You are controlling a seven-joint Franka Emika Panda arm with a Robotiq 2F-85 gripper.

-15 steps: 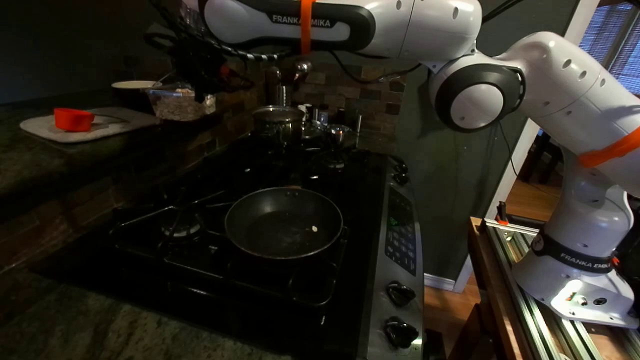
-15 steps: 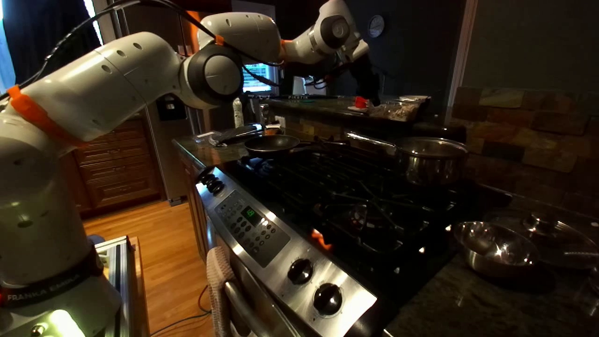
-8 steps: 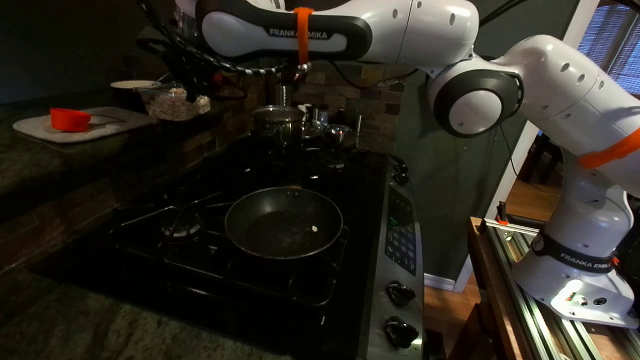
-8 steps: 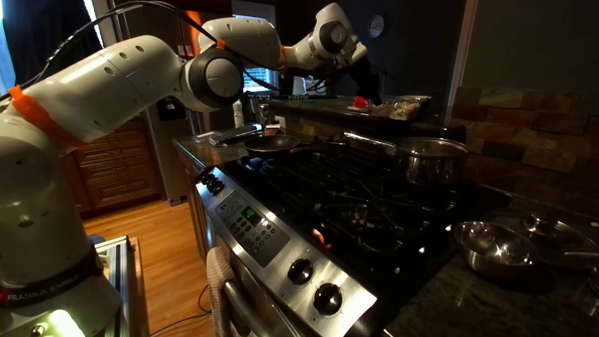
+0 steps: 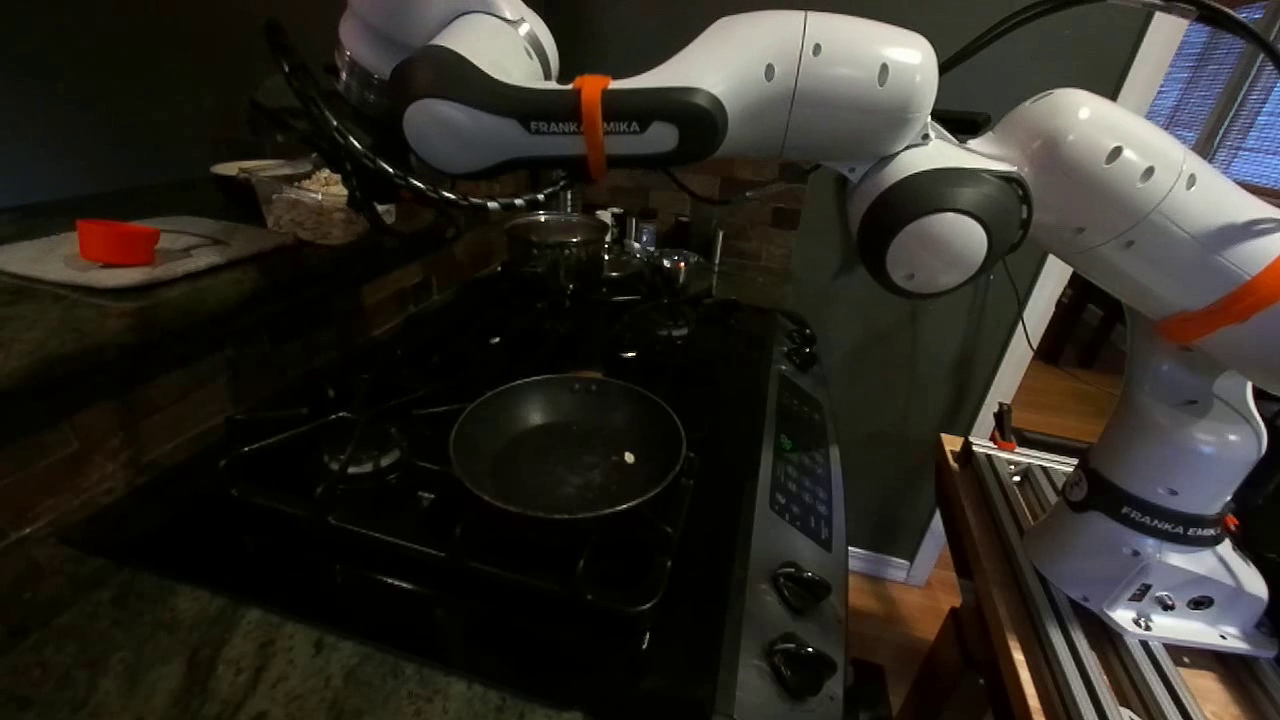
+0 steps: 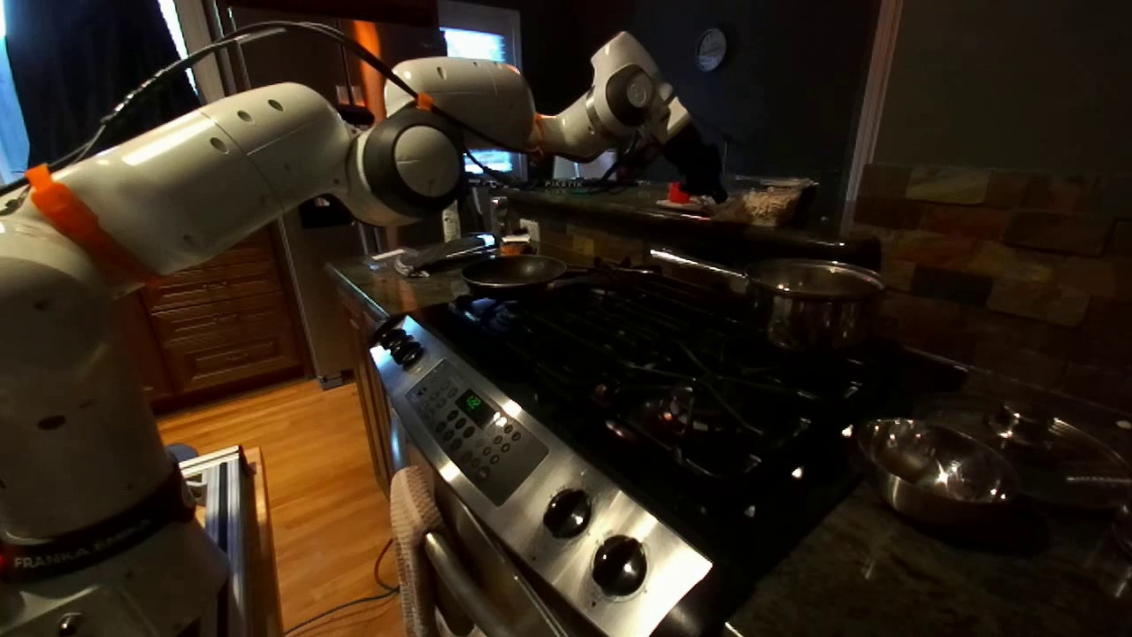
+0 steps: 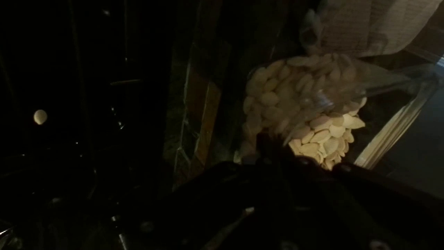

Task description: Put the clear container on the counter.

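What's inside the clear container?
Pale, flat pieces are heaped in the clear container. Whatever lies deeper, or behind the gripper in the wrist view, is hidden.

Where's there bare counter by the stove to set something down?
The lower counter looks bare, though dim, right beside the stovetop at the frying pan end. Another bare strip, seen in an exterior view, lies between the stovetop and steel bowl. It's crowded along the raised counter: clear container, red cup on a white board, pale bowl.
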